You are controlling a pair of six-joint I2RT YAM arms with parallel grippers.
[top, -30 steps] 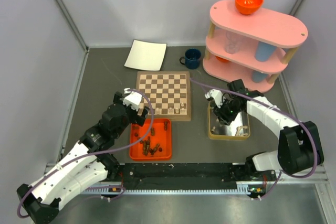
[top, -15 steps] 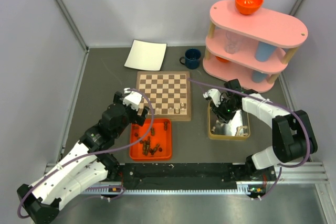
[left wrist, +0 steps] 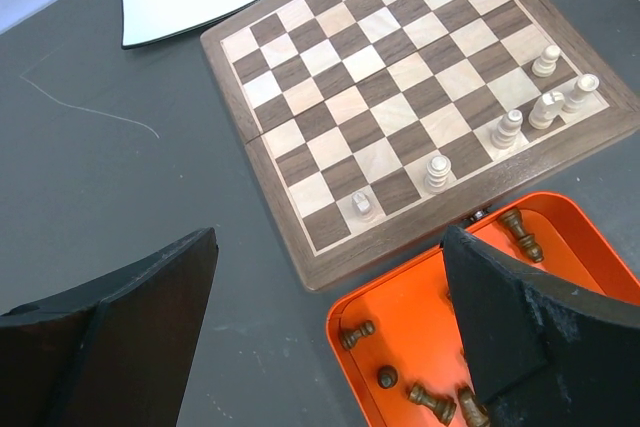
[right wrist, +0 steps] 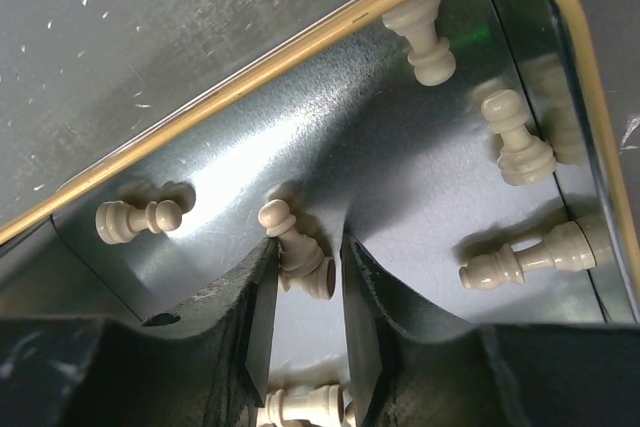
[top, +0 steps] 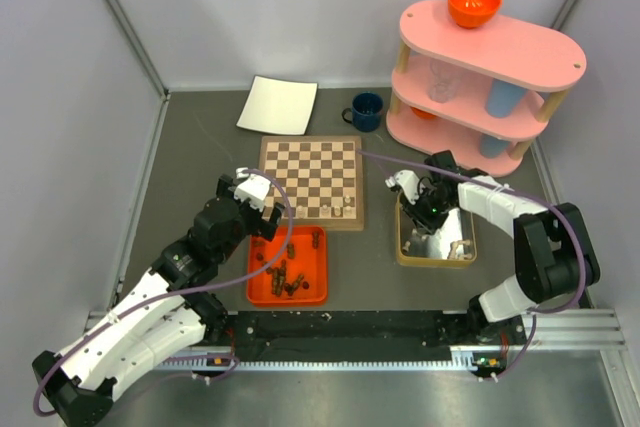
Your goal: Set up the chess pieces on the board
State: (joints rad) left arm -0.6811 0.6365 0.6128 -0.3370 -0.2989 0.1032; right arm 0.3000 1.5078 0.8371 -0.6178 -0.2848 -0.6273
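Hovering above the near left corner of the square wooden chessboard (left wrist: 400,97) with dark brown and cream squares, the left gripper (left wrist: 327,247) stood spread wide with nothing between its black fingers. Six pale beige chessmen (left wrist: 508,129) stood upright on the board, in the two rows along its near edge and mostly toward its right corner. Dark brown chessmen (left wrist: 425,399) lay tumbled in an orange plastic tray (left wrist: 400,327) just beside that near edge. To the board's right, the right gripper (right wrist: 307,252) reached down into a shiny metal tray with a beige rim (right wrist: 300,42), its fingers drawn narrow on either side of a pale pawn (right wrist: 290,242) lying on its side. I cannot tell whether they actually pinched it. Other pale chessmen (right wrist: 515,142) lay scattered around it.
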